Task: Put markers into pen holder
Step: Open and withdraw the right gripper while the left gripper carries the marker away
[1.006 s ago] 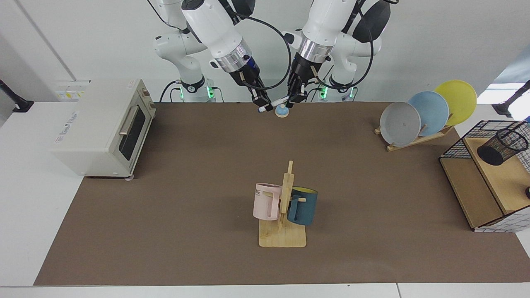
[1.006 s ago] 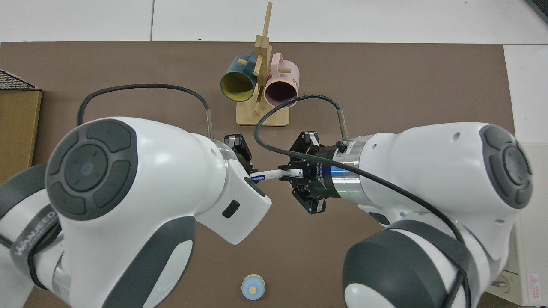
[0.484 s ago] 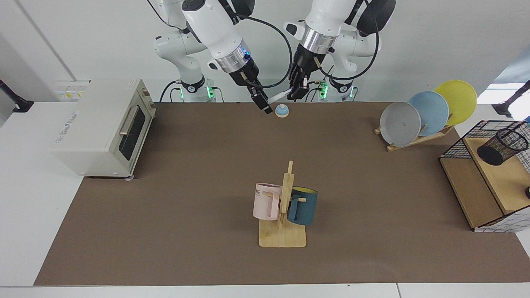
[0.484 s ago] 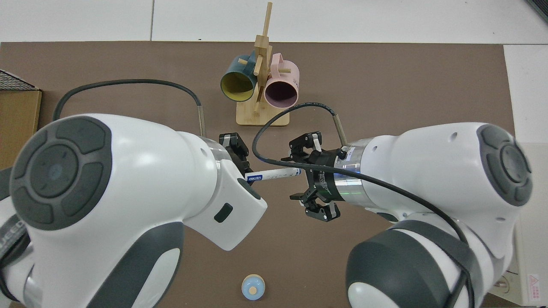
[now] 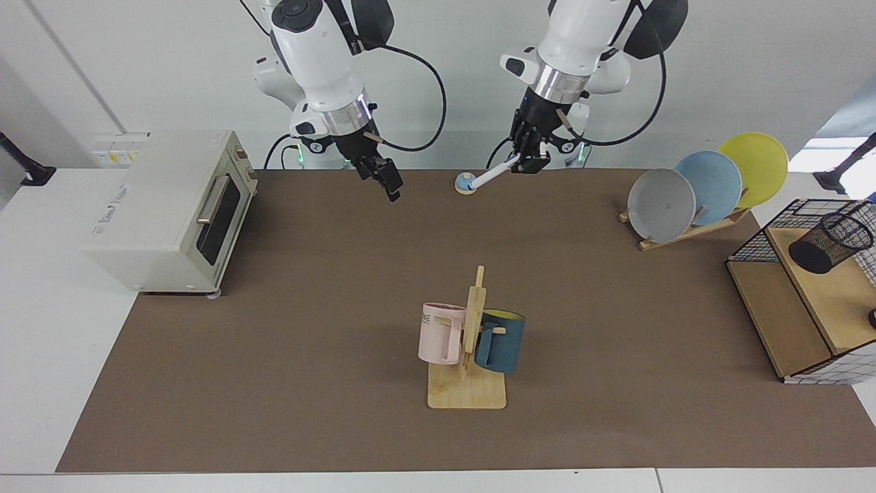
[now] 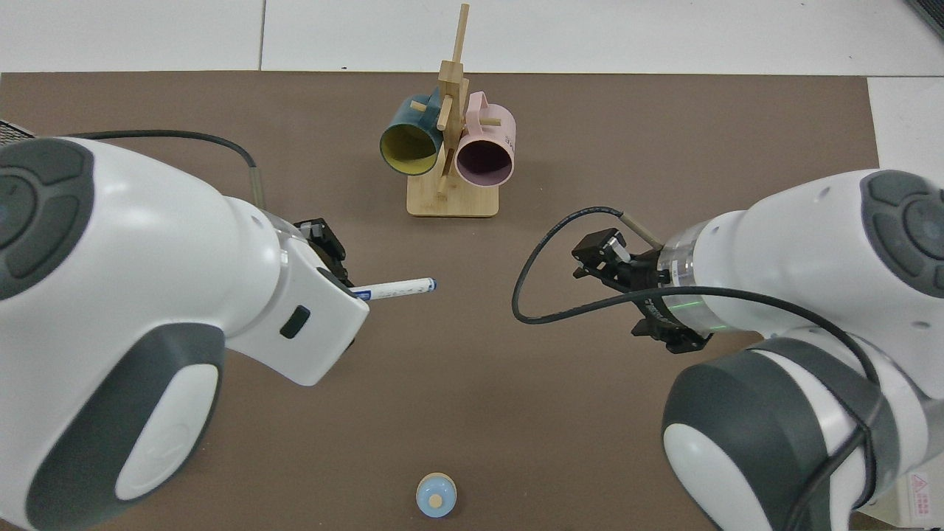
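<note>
The white marker (image 5: 494, 174) with its blue cap hangs slanted above the brown mat, and my left gripper (image 5: 531, 161) is shut on its upper end. In the top view the marker (image 6: 395, 289) sticks out from under the left arm, whose gripper (image 6: 345, 282) is mostly hidden. My right gripper (image 5: 388, 181) is open and holds nothing, well apart from the marker; in the top view the right gripper (image 6: 624, 295) is spread wide. The black mesh pen holder (image 5: 831, 241) stands on the wooden shelf inside a wire basket at the far right.
A toaster oven (image 5: 168, 211) stands at the left edge. A wooden mug rack (image 5: 467, 356) with a pink and a blue mug is mid-table. A plate rack (image 5: 705, 188) is back right, near the wire basket (image 5: 753, 239). A small blue knob (image 5: 465, 183) lies well behind the marker.
The right gripper opened, let go of the marker and drew away. The left gripper kept the marker and carried it toward the basket side.
</note>
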`<action>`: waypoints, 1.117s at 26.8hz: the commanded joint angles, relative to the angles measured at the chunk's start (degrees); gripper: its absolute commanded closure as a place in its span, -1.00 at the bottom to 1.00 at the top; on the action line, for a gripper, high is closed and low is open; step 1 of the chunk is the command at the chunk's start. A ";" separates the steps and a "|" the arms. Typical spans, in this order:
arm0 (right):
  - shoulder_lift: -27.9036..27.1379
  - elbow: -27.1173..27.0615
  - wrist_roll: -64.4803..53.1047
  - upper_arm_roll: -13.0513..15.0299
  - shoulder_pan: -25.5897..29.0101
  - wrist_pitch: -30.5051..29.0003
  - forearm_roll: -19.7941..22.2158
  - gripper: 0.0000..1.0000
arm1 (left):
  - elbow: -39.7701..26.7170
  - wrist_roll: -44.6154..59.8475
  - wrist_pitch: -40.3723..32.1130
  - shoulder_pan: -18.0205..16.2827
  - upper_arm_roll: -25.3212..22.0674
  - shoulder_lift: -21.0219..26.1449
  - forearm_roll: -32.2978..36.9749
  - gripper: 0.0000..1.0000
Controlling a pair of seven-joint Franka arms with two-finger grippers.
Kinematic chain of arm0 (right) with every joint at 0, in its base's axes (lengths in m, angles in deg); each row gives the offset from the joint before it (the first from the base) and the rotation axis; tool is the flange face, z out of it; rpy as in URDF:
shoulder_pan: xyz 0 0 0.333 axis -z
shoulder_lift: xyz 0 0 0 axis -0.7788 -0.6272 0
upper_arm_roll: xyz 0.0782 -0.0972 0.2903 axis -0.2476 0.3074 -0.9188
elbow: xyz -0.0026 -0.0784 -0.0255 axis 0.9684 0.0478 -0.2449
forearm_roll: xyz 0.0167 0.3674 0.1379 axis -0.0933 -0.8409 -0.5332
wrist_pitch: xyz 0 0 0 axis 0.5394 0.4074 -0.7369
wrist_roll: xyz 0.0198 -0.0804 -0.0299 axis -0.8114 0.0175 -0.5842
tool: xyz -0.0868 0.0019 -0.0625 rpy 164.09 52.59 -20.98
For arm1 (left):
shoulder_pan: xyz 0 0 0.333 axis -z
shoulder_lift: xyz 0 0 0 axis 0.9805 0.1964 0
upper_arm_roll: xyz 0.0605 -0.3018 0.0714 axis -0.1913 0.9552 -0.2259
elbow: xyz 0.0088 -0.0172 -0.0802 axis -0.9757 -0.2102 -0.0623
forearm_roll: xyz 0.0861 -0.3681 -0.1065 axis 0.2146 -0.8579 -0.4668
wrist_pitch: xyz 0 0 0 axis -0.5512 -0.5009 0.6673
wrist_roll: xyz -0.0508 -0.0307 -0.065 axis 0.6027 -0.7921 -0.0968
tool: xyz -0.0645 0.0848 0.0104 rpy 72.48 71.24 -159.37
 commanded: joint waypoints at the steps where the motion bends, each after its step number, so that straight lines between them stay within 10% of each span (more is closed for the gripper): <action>1: 1.22 1.02 -17.71 -0.53 5.04 1.89 4.51 -1.00 | -2.95 -0.35 -2.13 0.23 -5.03 -2.58 4.55 1.00; 10: 1.39 0.59 -46.64 -0.44 12.96 1.54 8.47 -1.00 | -3.92 -5.35 -2.57 0.14 -16.45 -1.88 13.44 1.00; 17: 3.06 0.06 -56.33 -0.27 13.14 2.07 20.69 -1.00 | -3.30 -12.55 -1.17 -0.03 -24.01 -1.18 19.41 1.00; 30: 3.77 -0.12 -56.42 2.99 15.60 4.36 10.41 -1.00 | 1.09 -26.18 7.35 -0.12 -38.43 1.98 28.73 1.00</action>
